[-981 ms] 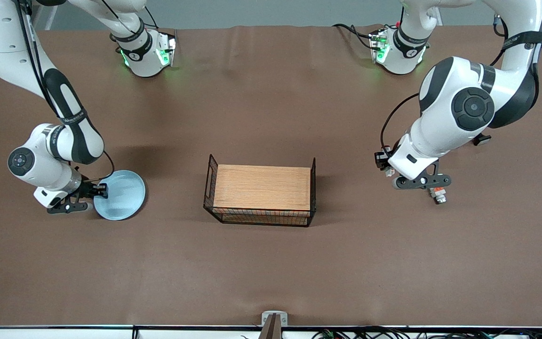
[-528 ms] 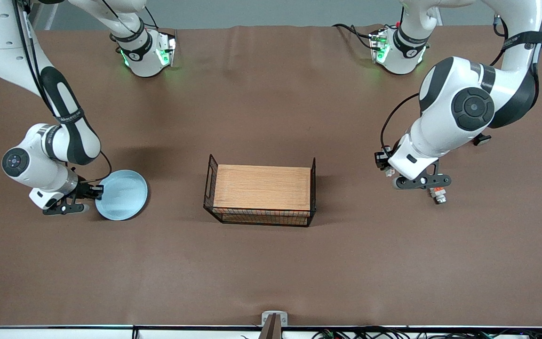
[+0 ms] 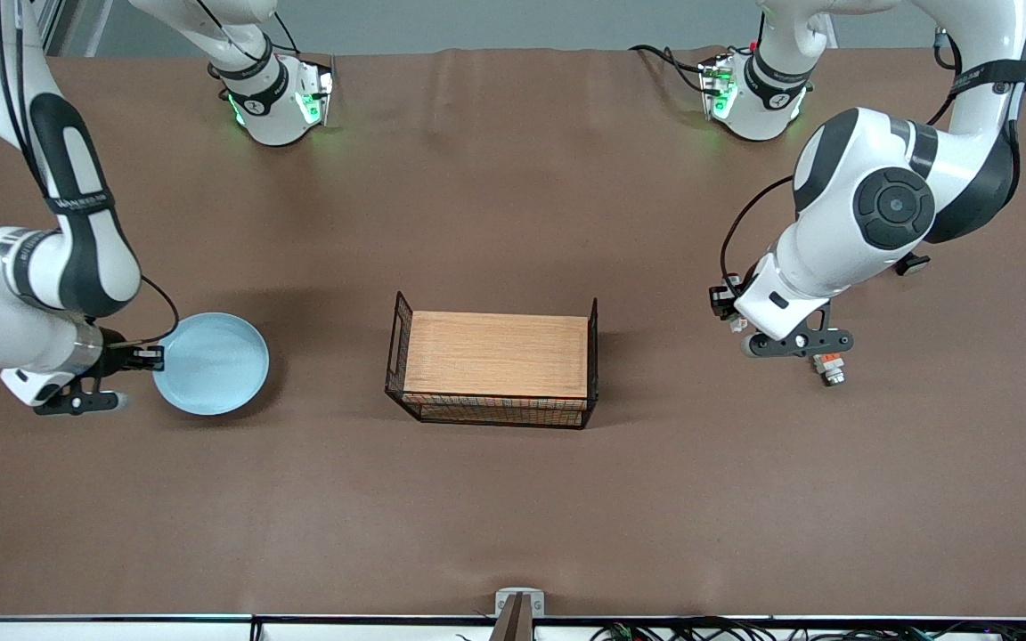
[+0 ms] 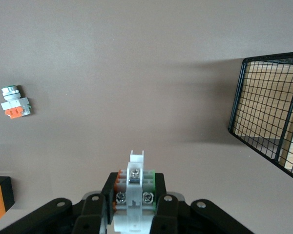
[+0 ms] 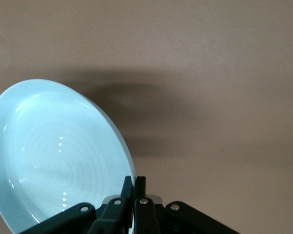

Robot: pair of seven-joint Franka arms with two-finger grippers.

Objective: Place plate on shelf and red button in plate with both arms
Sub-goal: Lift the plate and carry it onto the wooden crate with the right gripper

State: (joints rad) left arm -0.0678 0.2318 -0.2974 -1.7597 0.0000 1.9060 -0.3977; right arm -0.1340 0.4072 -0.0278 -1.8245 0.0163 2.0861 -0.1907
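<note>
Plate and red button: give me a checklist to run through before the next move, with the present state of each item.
1. Right gripper shut on the rim of the plate: ok.
2. Left gripper shut on the red button: ok; the white body shows between its fingers.
3. Plate lifted off the table: ok; the right wrist view shows it tilted with a shadow under it.
4. Wooden top of the wire basket bare for placing: ok.
5. Similar white part with an orange block lying apart from the left gripper: ok.
</note>
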